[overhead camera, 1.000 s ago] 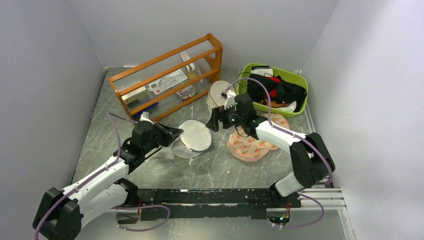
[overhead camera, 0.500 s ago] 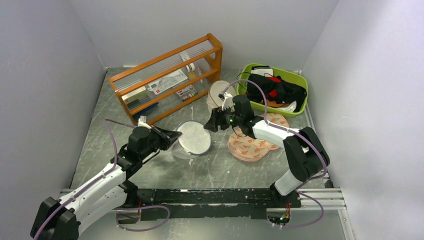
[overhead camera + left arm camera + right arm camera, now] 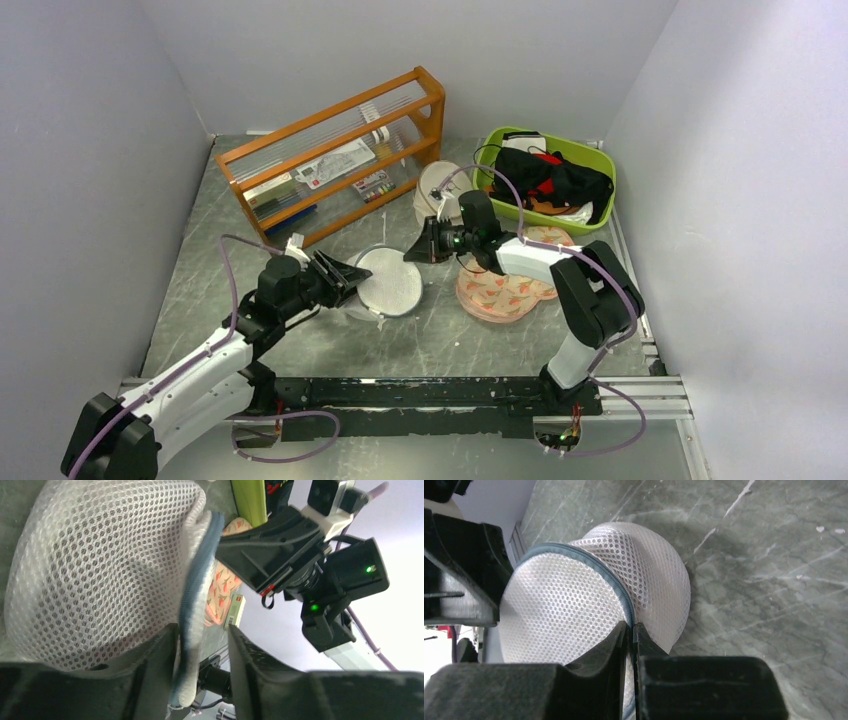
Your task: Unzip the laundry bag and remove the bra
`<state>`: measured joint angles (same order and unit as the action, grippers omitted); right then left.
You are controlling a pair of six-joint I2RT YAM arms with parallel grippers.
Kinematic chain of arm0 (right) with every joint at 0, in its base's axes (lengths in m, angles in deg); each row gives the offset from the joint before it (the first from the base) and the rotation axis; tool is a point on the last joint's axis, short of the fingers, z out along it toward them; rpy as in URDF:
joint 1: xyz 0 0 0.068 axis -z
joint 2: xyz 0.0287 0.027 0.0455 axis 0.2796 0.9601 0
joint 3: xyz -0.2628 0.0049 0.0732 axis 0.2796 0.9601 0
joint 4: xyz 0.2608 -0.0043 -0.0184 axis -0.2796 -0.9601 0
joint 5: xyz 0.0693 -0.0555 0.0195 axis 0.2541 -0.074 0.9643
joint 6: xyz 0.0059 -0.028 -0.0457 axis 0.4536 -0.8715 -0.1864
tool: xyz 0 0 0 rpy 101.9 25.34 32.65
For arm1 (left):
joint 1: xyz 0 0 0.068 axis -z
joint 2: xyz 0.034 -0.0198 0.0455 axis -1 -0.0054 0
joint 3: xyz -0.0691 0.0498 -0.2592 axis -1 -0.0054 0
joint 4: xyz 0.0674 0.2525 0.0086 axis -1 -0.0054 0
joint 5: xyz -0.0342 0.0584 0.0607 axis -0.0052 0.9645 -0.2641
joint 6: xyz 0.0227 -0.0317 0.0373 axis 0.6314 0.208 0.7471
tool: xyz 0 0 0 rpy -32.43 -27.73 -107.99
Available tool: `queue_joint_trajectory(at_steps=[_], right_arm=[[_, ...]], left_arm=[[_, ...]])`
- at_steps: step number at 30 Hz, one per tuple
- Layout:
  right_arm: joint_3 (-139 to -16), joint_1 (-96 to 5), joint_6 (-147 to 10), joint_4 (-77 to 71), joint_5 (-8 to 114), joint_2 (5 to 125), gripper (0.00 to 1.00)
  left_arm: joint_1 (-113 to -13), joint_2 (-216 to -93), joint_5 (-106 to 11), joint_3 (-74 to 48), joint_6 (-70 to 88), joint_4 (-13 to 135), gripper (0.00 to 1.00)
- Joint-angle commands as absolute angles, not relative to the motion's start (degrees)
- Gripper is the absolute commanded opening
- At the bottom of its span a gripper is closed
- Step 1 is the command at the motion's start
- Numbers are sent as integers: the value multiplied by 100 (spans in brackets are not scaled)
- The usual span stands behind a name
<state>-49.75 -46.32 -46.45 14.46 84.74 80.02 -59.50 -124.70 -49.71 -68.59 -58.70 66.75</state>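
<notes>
round honeycomb-mesh laundry bag (image 3: pixel 569 605), blue-grey rim (image 3: pixel 574 550) pinched by right tool (image 3: pixel 630 626)

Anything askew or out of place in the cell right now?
No: the laundry bag has its round face up, between the left gripper, open astride the rim, and the right gripper, pinched shut at the zip edge. The zip looks closed. Nothing looks spilled or damaged.
</notes>
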Motion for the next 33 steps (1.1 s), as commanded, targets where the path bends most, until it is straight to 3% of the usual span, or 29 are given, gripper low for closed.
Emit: queue_joint_trajectory(at_steps=[1, 3, 5, 7, 12, 15, 17, 24, 29, 33], right_arm=[[-5503, -4679, -4690, 1273, 8676, 8200, 6], [-5727, -4724, -4853, 1004, 8683, 8223, 7], [-5871, -4779, -5010, 718, 8553, 8203, 8], [-6057, -4810, -5133, 420, 8294, 8124, 10], [-6353, -4823, -5535, -911, 6913, 7714, 39], [-6159, -4823, -5698, -1488, 6055, 7132, 59], [-5806, -4835, -5749, -1680, 5754, 6628, 66], [-4398, -5287, -5091, -1274, 6345, 5103, 67], [-3155, -6301, -4116, 301, 6505, 4320, 63], [-2699, -7319, -3952, 1376, 5836, 4404, 59]], left_arm=[[-5972, -12400, -5536, -6843, -5478, 6477, 57], [-5972, -12463, -5685, -6903, -5530, 6623, 52], [-5972, -12496, -5775, -6958, -5593, 6694, 37], [-5972, -12466, -5796, -6997, -5640, 6742, 30], [-5972, -12292, -5651, -7021, -5738, 6755, 7], [-5972, -12175, -5579, -7065, -5839, 6763, 7], [-5972, -12061, -5559, -7144, -5943, 6799, 7], [-5972, -11806, -5466, -7412, -6228, 6977, 7], [-5980, -11863, -5484, -7395, -6266, 7019, 7], [-5981, -11952, -5538, -7418, -6315, 7141, 7]])
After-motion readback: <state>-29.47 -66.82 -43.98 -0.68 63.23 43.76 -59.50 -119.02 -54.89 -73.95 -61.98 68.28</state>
